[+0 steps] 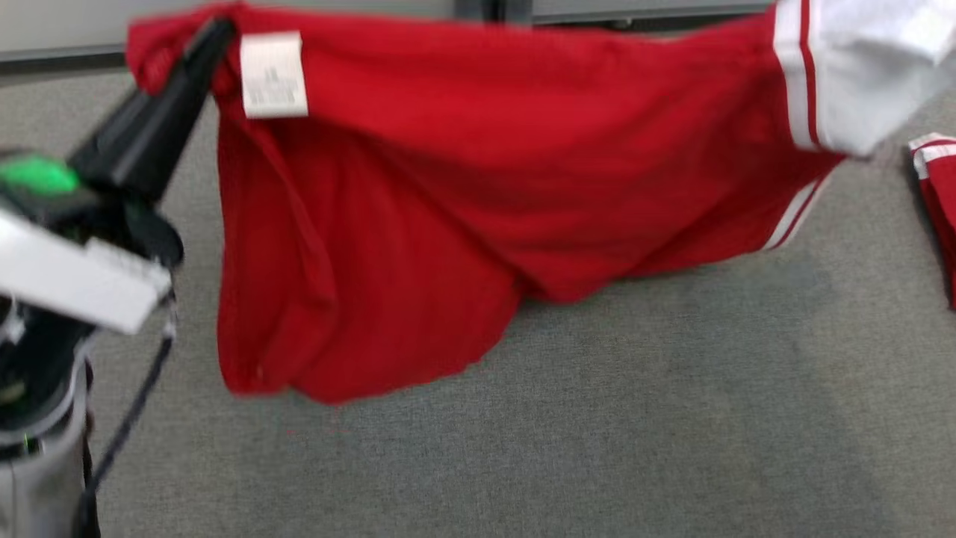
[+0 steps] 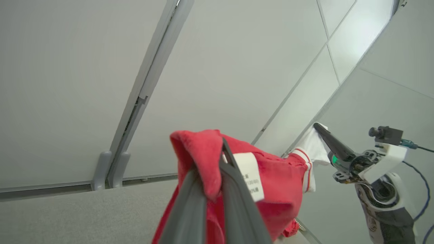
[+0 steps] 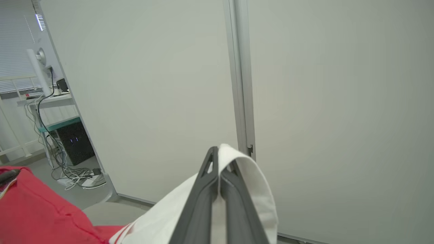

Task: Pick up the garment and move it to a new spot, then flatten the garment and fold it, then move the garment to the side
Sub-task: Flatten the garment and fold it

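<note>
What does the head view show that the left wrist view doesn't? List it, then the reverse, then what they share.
Head view brings: the red garment seen full width, its loose lower edge hanging down, and a second red, white-striped cloth at the right edge.
Left wrist view brings: the right end effector, shut on the white sleeve, with its wrist behind it.
Both: the garment stretched between the arms, its white label, and the left end effector shut on a red corner.
</note>
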You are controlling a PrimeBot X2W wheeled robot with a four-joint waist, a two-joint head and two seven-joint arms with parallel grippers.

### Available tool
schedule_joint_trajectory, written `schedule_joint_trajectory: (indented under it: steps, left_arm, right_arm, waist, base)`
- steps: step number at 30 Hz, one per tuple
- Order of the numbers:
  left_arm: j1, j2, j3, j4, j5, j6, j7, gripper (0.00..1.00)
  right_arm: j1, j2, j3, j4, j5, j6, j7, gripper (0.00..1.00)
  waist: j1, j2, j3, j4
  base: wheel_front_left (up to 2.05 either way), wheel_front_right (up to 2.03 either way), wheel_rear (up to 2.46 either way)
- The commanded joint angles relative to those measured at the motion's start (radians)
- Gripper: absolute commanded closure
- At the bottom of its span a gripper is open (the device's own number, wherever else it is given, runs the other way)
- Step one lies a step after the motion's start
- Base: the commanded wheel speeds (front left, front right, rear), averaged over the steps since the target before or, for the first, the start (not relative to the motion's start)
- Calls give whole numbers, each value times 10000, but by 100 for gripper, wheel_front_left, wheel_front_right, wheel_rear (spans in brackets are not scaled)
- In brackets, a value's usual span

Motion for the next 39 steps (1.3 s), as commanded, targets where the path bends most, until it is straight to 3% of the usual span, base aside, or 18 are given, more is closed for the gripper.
schedule_joint_trajectory:
  steps: [1, 3, 7, 14, 19, 24, 28, 32, 35, 39]
  left_arm:
    - [-671, 51, -52, 447, 146, 78, 82, 100]
    - [-2250, -24, -251, 1734, 418, 267, 157, 100]
    - [-4849, -176, -606, 4379, 1384, 274, -460, 100]
    - [-7874, -506, -557, 8148, 3041, -759, -4068, 100]
    - [-8471, -522, -1077, 9876, 3579, -1486, -5697, 100]
    - [-7661, -691, -1631, 11204, 3264, -1693, -6629, 100]
    - [-6604, -685, -2481, 11277, 2815, -1696, -7071, 100]
    - [-4528, -413, -3624, 10778, 1867, -1702, -7459, 100]
    - [-3048, -132, -4072, 10301, 1200, -1677, -7716, 100]
    - [-1168, 118, -4363, 9582, 736, -1679, -7931, 100]
  right_arm:
    - [-599, 193, 89, 374, -289, 1, 49, 100]
    - [-2067, 734, 481, 1536, -922, 1, 163, 100]
    - [-4579, 1962, 708, 3952, -2095, 1, -644, 100]
    - [-7502, 3684, 444, 7353, -3525, 1, -3688, 100]
    - [-8029, 4126, 1000, 8534, -3256, 2, -4900, 100]
    - [-6936, 4051, 2122, 8476, -2383, 2, -5673, 100]
    - [-5444, 3700, 2825, 7665, -1544, 2, -6141, 100]
    - [-2536, 2855, 3259, 6002, -496, 2, -6462, 100]
    - [-450, 2221, 3278, 4826, -441, 2, -6538, 100]
    - [2193, 2028, 2678, 3591, -430, 2, -6550, 100]
  waist:
    - [0, 0, 580, 15]
    - [0, 0, 858, -6]
    - [0, 0, 1297, -120]
    - [0, 0, 1735, -488]
    - [0, 0, 2325, -708]
    - [0, 0, 3054, -689]
    - [0, 0, 2969, -566]
    - [0, 0, 2499, -387]
    - [0, 0, 2005, -311]
    - [0, 0, 1060, -242]
  base:
    - [0, 0, 0]
    - [0, 0, 0]
    - [0, 0, 0]
    - [0, 0, 0]
    - [0, 0, 0]
    - [0, 0, 0]
    - [0, 0, 0]
    - [0, 0, 0]
    - [0, 0, 0]
    - [0, 0, 0]
